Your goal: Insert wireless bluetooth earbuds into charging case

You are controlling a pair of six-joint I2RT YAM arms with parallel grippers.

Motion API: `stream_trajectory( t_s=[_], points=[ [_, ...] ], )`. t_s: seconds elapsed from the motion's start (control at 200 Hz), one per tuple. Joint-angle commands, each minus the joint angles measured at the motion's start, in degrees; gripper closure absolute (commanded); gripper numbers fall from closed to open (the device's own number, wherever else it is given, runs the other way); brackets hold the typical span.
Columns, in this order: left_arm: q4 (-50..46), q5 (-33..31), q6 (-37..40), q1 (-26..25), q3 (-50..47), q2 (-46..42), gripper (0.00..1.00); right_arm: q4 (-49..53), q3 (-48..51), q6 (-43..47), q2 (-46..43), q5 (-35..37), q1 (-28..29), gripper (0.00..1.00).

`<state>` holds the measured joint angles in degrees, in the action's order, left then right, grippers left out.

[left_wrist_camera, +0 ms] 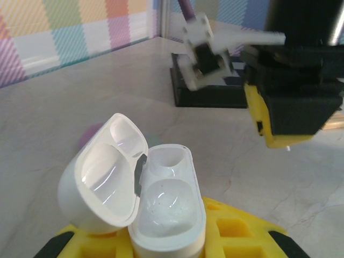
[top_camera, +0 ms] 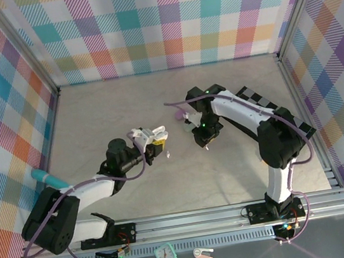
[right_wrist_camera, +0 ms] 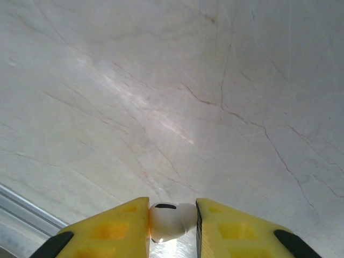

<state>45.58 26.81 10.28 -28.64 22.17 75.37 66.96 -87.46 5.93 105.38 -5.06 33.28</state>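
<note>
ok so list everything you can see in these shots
charging case: one, white, lid open, held in the left gripper
earbud: one, white, pinched in the right gripper
purple item: one, pale purple, on table by the right gripper
mint item: one, mint green, beside the purple item
white speck: one, on table between grippers, too small to identify
table: one, pale marbled
clock-like item: one, teal, front ledge
left gripper: one, yellow fingers, shut on charging case
right gripper: one, yellow fingers, shut on earbud
</note>
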Motion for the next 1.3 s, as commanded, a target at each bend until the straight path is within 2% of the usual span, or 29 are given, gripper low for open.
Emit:
stream_trajectory(
  t_s=[0.0, 0.205, 0.53, 0.75, 1.295],
  points=[
    [4.89, -0.77, 0.24, -2.85, 2.17, 2.19, 0.95, -2.94, -0.61, -2.11, -3.14, -5.87, -0.98, 0.73],
    [8.67, -2.14, -0.79, -7.11, 5.63, 8.84, 0.95, -8.44, 0.07, -3.71, -8.37, -12.25, -2.87, 0.74],
    [11.51, -8.25, -3.18, -11.67, 10.23, 16.24, 0.96, -15.78, 1.94, -8.2, -12.62, -18.85, -5.06, 0.74],
    [12.13, -10.27, -3.72, -12.65, 11.49, 17.56, 0.96, -19.45, 2.55, -11.39, -12.24, -18.18, -5.43, 0.74],
    [12.25, -10.08, -3.61, -13.63, 11.41, 16.79, 0.96, -23.9, 4.4, -15.17, -10.28, -14.21, -5.81, 0.74]
  ],
)
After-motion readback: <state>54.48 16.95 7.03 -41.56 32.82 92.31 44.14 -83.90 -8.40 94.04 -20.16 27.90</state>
